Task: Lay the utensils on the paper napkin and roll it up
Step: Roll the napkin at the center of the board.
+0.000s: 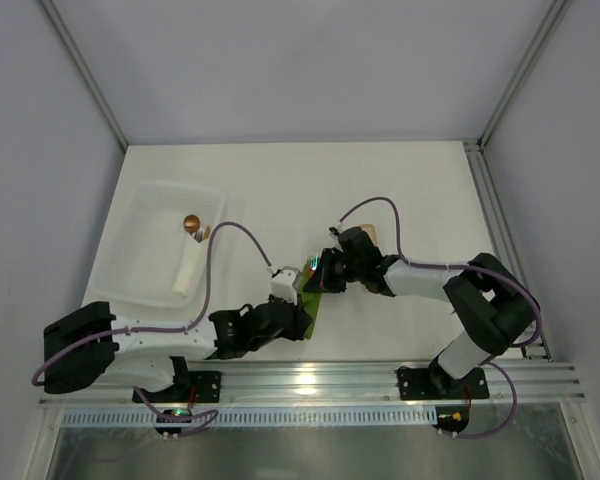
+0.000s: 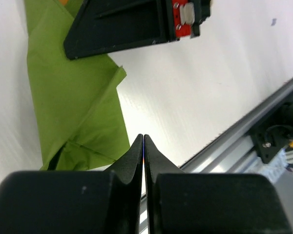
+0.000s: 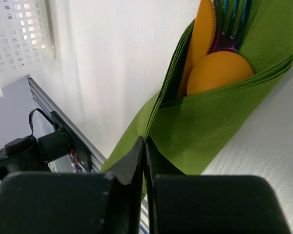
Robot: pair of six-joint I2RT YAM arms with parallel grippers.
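On the table (image 1: 400, 190), the napkin (image 3: 205, 122) enfolded the utensils (image 3: 219, 68). The left tool (image 2: 143, 141) and right tool (image 3: 145, 144) stood pressed together.

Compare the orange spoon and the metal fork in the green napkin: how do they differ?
The spoon is matte orange; the fork is shiny iridescent green-purple. The spoon ends in a rounded bowl; the fork in slim tines. The spoon's bowl overlaps the fork's neck. Both lie inside the folded napkin.
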